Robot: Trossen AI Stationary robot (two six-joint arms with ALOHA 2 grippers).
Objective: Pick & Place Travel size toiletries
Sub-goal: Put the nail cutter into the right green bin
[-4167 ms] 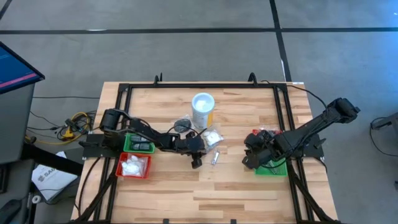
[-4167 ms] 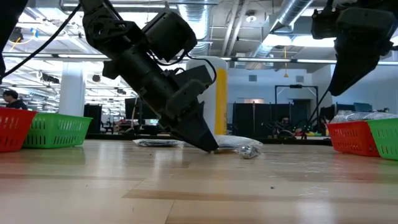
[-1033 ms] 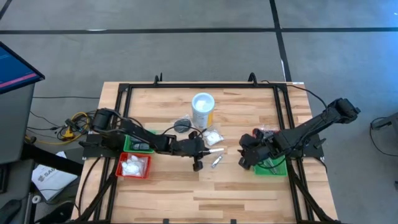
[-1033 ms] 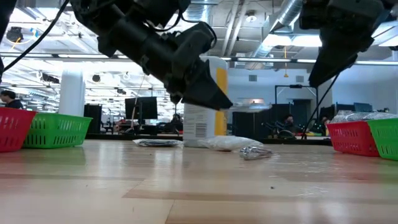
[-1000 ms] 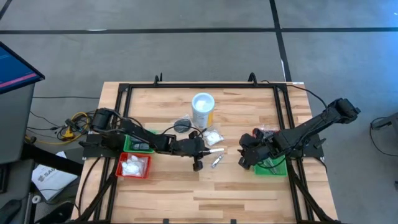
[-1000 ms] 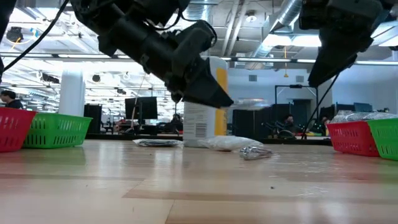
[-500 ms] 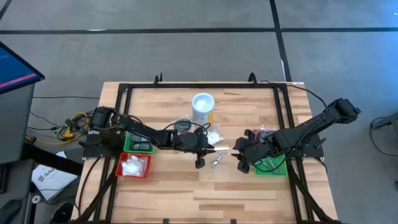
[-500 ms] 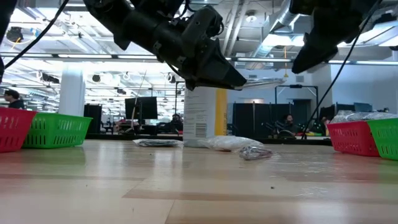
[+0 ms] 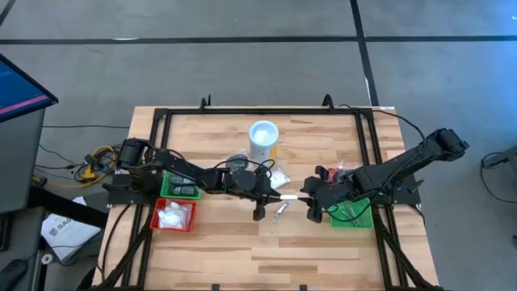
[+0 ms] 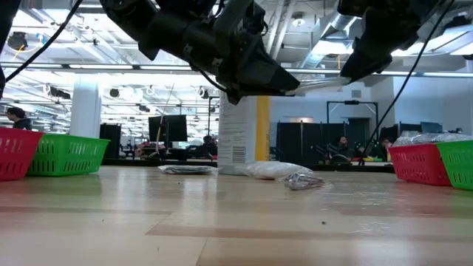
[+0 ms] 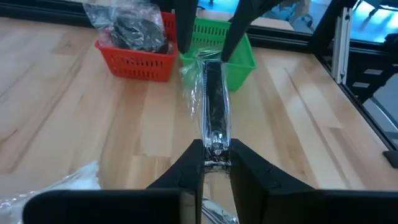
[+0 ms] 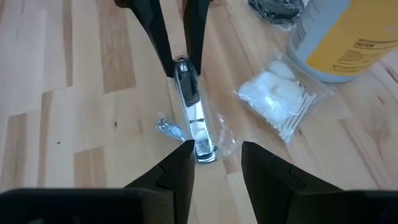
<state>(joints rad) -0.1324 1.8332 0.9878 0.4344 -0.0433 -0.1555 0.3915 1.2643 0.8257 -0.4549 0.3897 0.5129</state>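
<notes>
gripping a bagged silvery nail clipper, left gripper (image 11: 216, 163) faces spread right gripper (image 12: 214, 163).

The nail clipper (image 11: 212, 115) is shiny polished metal inside a clear, crinkly plastic sleeve. The table (image 9: 323, 250) is pale, smooth wooden planking with a slight sheen, and the red basket (image 11: 134, 59) and green basket (image 11: 239, 59) look like moulded plastic mesh. The cotton swabs (image 12: 277, 99) sit in a glossy clear bag, and the canister (image 12: 348, 37) seems matt plastic with a paper label.

We see a wooden table (image 9: 218, 250) carrying a white canister (image 9: 263, 139), packets (image 9: 277, 178) and coloured trays (image 9: 174, 215).
</notes>
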